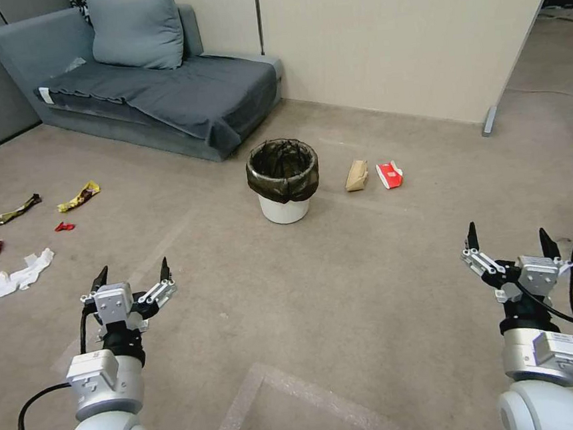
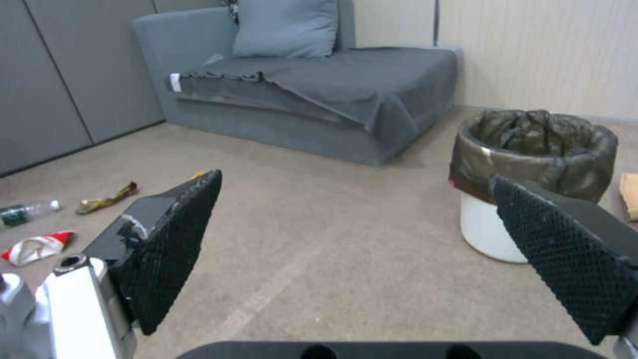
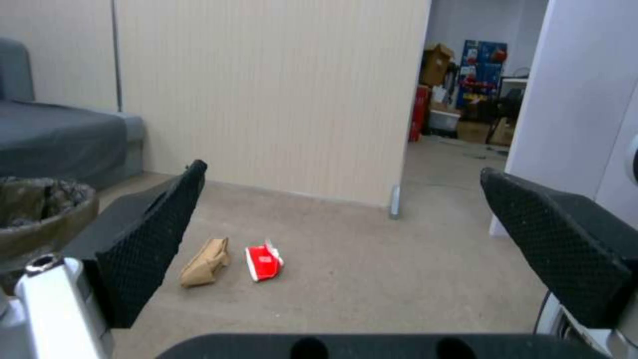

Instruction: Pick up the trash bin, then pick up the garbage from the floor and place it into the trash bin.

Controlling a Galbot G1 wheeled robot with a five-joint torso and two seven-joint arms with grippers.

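The trash bin [image 1: 283, 178] stood upright on the floor before the sofa [image 1: 155, 92]; left end effector [image 1: 133, 274] and right end effector [image 1: 508, 237] hung short of it, fingers apart; a level, centred approach looked wisest

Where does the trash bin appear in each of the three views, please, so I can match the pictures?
Head view: the trash bin stands mid-floor, ahead of both open grippers.
Left wrist view: it stands behind one fingertip, near the grey sofa.
Right wrist view: its rim sits at the picture's edge.
Shared landmark: the tan paper bag beside it.
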